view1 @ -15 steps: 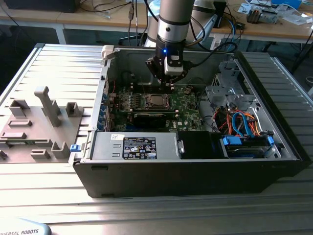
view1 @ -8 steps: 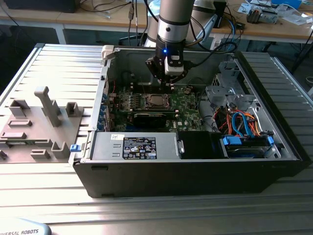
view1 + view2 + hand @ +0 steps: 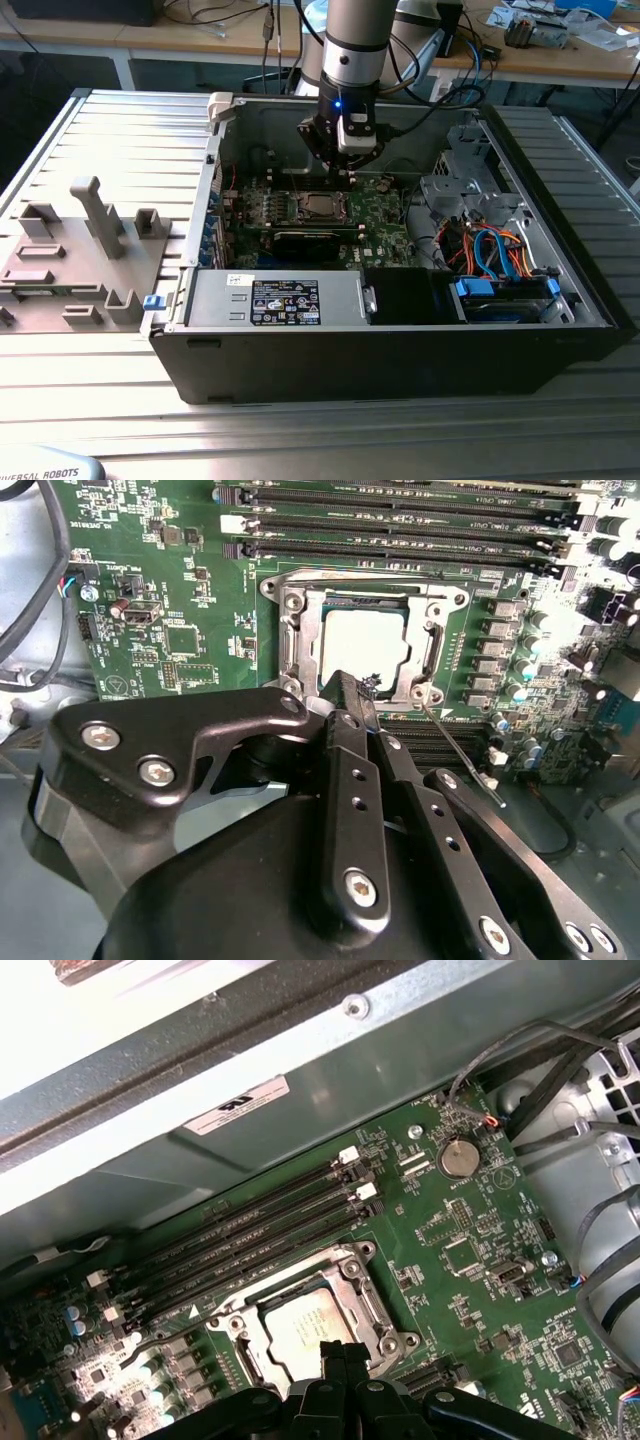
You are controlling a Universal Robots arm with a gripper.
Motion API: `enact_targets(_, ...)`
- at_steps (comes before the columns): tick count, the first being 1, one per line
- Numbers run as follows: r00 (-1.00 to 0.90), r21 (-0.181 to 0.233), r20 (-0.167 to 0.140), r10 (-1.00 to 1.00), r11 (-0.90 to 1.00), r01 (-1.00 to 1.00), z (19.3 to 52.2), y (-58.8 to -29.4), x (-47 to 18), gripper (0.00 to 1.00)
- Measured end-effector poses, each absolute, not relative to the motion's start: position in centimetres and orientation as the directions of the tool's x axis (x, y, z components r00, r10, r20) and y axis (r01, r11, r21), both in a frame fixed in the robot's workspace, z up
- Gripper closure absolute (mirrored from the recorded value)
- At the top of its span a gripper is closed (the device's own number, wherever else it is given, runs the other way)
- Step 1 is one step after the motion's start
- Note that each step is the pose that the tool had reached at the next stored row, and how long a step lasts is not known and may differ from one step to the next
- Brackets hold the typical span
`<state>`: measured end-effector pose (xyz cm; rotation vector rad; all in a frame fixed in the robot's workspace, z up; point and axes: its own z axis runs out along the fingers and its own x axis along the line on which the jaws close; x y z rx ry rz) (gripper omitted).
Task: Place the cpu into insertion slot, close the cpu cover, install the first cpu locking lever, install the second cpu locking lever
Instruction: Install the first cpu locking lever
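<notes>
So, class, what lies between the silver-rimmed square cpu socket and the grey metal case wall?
Long black memory slots, side by side, in the first wrist view.

An open black computer case (image 3: 400,350) lies on a ribbed aluminium table (image 3: 300,420). A grey power supply (image 3: 280,298) sits along the case's wall nearest the exterior camera, and blue cables (image 3: 490,247) coil in the corner on the exterior view's right. A grey fixture tray (image 3: 60,270) rests by the table's edge on the exterior view's left. On the green motherboard (image 3: 470,1290), a coin cell battery (image 3: 459,1157) lies near four memory slots (image 3: 240,1235).
</notes>
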<state>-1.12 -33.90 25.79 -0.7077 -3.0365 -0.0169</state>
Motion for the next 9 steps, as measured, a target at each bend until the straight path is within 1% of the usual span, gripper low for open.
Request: enact_targets(9,-0.9,0.005,0.026,0.436,0.9,0.436,25.8,-33.9,-1.12,0.89)
